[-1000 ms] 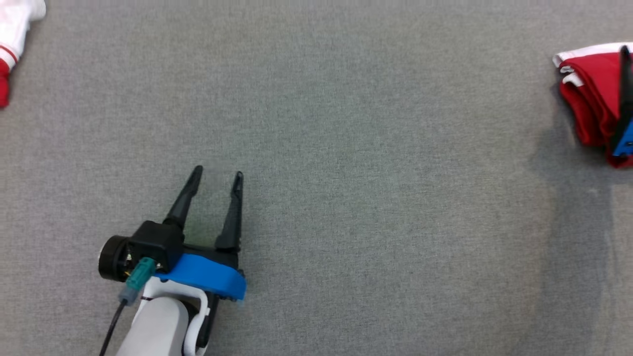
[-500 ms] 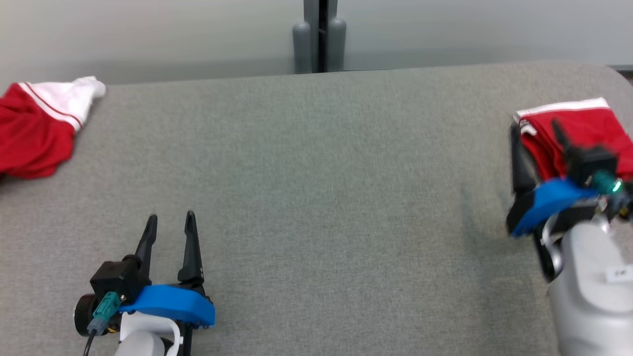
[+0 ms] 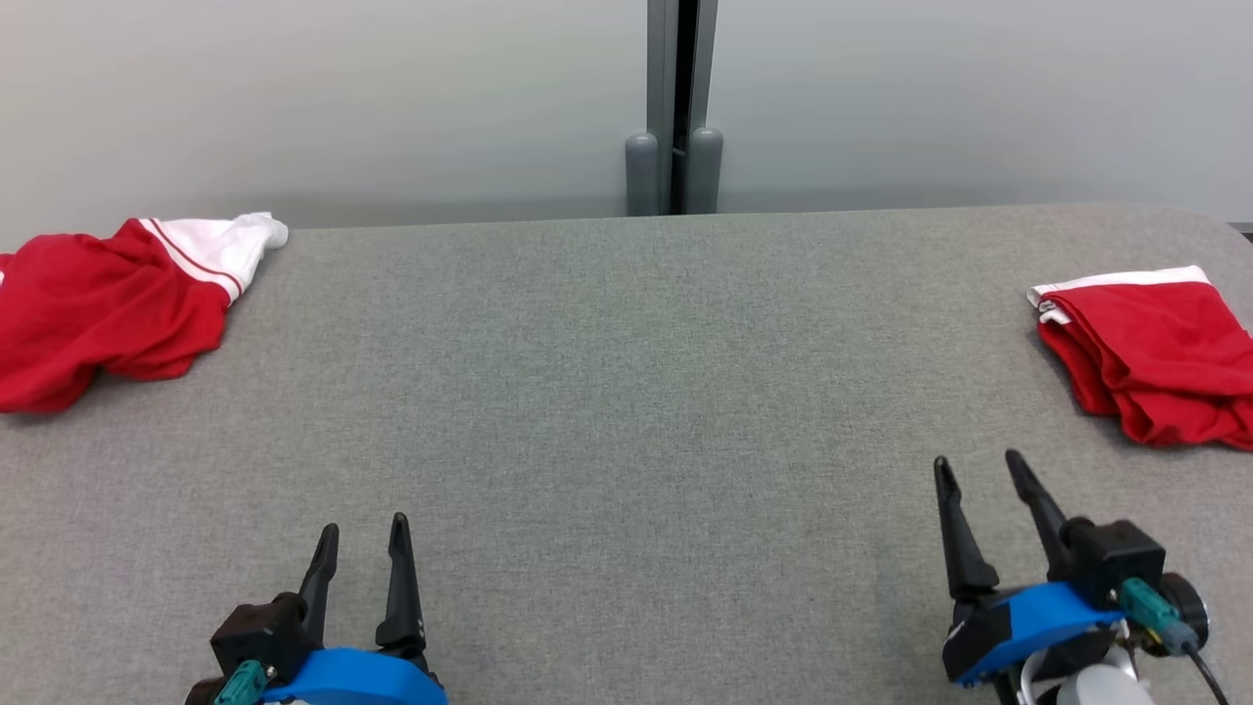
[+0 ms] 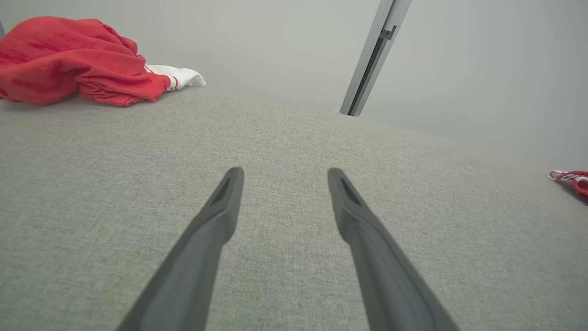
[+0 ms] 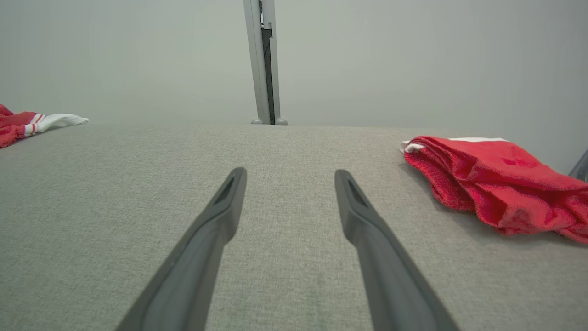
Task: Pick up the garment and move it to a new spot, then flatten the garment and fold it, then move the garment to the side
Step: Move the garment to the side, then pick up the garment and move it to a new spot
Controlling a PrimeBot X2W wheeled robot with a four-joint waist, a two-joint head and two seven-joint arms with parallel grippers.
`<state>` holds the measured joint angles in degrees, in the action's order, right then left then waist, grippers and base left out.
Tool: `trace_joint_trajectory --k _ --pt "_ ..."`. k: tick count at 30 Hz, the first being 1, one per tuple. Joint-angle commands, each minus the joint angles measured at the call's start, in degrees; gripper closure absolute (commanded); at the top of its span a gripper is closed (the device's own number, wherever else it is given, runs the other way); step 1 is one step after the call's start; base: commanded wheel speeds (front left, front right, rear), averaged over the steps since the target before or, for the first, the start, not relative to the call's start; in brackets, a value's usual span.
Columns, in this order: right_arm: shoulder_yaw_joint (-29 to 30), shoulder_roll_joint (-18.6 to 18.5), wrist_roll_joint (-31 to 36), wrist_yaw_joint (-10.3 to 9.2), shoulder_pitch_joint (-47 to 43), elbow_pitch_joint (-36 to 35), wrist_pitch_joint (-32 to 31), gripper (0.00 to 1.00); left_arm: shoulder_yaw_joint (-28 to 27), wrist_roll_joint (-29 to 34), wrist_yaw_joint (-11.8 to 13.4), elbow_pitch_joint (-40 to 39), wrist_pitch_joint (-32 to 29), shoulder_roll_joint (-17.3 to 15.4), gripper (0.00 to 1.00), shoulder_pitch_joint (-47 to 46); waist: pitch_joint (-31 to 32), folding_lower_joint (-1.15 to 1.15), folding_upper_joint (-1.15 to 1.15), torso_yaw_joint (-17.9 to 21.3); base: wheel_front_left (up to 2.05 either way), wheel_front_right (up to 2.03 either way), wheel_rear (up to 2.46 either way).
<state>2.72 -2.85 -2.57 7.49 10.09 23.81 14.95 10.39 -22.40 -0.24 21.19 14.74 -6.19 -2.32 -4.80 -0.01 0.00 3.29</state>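
Head view: folded red garment at right edge of frame, lying on grey counter, touched by neither pincer. At lower left, left pincer; at lower right, right pincer; both spread open and empty, tips pointing up-frame. At left edge, crumpled red-and-white garment, well apart.

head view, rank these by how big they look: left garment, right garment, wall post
1. left garment: largest, crumpled, running off the picture's edge.
2. right garment: somewhat smaller, folded, also cut by the edge, so the gap between these two is unsure.
3. wall post: smallest, and farther away.
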Motion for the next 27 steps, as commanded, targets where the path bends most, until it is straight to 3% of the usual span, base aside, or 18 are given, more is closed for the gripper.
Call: trace_joint_trajectory --k 1,20,27 --pt "-1.16 -0.12 -1.60 0.00 -2.21 -1.45 0.28 0.00 0.13 -0.23 -0.06 -0.05 0.29 0.16 0.00 0.51 0.36 0.01 0.00 0.08 0.00 0.00 0.00" --pt "-3.86 -0.10 -3.92 0.00 -4.85 -0.66 0.32 0.00 0.65 -0.51 -0.49 1.59 0.46 0.42 0.00 0.20 2.50 0.01 0.00 -0.82 0.00 0.00 0.00" --pt "-3.46 -0.10 -3.52 0.00 -6.09 0.15 0.33 0.00 1.20 -0.34 -0.55 1.93 0.46 0.53 0.00 0.15 3.54 0.01 0.00 -3.79 0.00 0.00 0.00"
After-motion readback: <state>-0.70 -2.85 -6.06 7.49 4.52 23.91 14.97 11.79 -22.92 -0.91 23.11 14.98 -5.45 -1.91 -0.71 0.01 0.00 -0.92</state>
